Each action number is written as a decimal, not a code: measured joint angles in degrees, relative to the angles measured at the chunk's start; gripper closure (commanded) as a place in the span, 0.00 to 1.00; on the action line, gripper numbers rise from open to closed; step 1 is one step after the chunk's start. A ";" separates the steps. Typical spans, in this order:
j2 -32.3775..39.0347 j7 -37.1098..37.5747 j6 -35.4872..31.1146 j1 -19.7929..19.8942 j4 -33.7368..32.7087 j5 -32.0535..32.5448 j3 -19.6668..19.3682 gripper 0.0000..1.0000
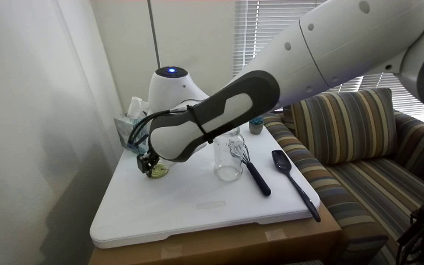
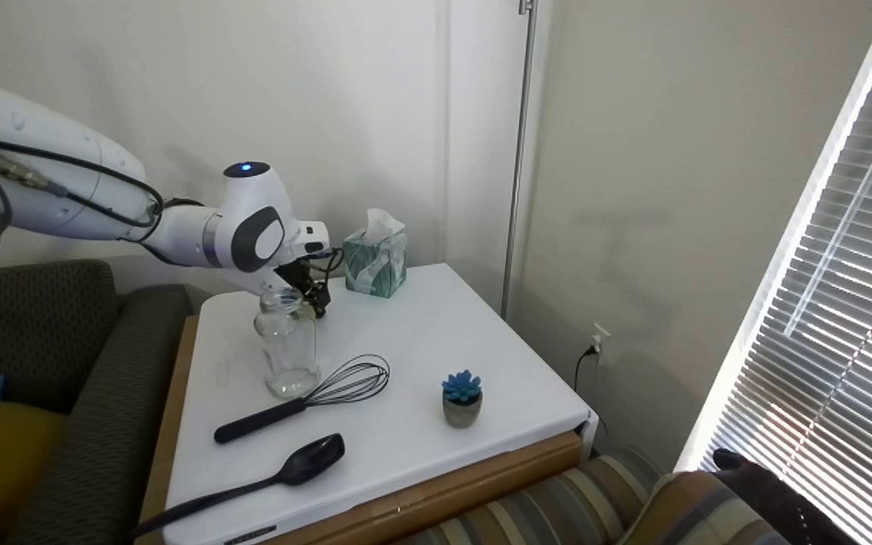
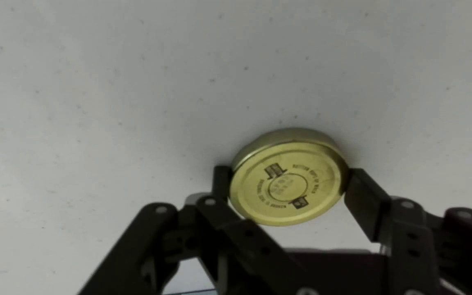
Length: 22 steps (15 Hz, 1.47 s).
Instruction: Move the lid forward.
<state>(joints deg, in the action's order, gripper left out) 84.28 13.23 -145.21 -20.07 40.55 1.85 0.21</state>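
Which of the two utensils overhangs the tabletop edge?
The black spoon: its handle end juts past the edge of the white tabletop. The whisk, beside the glass jar, lies wholly on it.

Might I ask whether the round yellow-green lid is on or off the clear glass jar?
Off: the black tool grips the lid; the jar stands apart.

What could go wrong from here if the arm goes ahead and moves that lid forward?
The pincer grips the jar lid only by opposite sides of its round edge, so it might twist or slip as it moves.

The tissue box looks close to the pincer, so a push that way could bump it.

The glass jar stands upright, partly behind the arm in an exterior view, and might tip if the arm swings into it.
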 measured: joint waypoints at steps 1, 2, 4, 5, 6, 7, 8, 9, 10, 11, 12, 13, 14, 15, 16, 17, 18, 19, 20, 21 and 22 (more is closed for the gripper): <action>-0.01 -0.94 0.49 -0.01 -0.13 0.00 0.26 0.53; -0.03 -1.80 1.20 -0.03 -0.33 0.00 0.54 0.53; -0.04 -3.28 2.45 -0.09 -0.71 0.00 1.06 0.53; -0.05 -3.92 3.17 -0.17 -0.90 0.00 1.27 0.53; -0.09 -4.52 3.94 -0.28 -1.09 0.00 1.47 0.53; -0.11 -5.17 4.65 -0.40 -1.27 0.00 1.67 0.53; -0.13 -5.89 5.48 -0.55 -1.47 0.00 1.84 0.53; -0.16 -6.64 6.34 -0.73 -1.69 0.00 1.93 0.53; -0.20 -7.40 7.05 -0.92 -1.83 0.03 1.93 0.53; -0.25 -8.24 7.96 -1.11 -2.05 0.09 1.93 0.53; -0.33 -9.26 8.87 -1.28 -2.18 0.13 1.97 0.53; -0.48 -10.68 9.71 -1.40 -2.18 0.13 2.06 0.53; -0.68 -12.66 10.68 -1.44 -2.17 0.13 2.32 0.53; -0.86 -14.93 11.54 -1.44 -2.10 0.13 2.69 0.53; -1.02 -17.46 12.25 -1.38 -2.03 0.12 3.17 0.53; -1.21 -20.23 12.74 -1.26 -1.85 0.10 3.83 0.53; -1.37 -23.11 12.95 -1.10 -1.58 0.09 4.54 0.53; -1.46 -26.11 13.05 -0.86 -1.36 0.08 5.35 0.53; -1.53 -28.98 13.16 -0.60 -1.16 0.08 6.07 0.53; -1.63 -31.77 13.36 -0.35 -0.94 0.08 6.68 0.53; -1.79 -34.44 13.70 -0.15 -0.67 0.08 7.13 0.53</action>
<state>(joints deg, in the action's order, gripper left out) 82.49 -21.21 -131.51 -20.22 39.88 1.93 7.33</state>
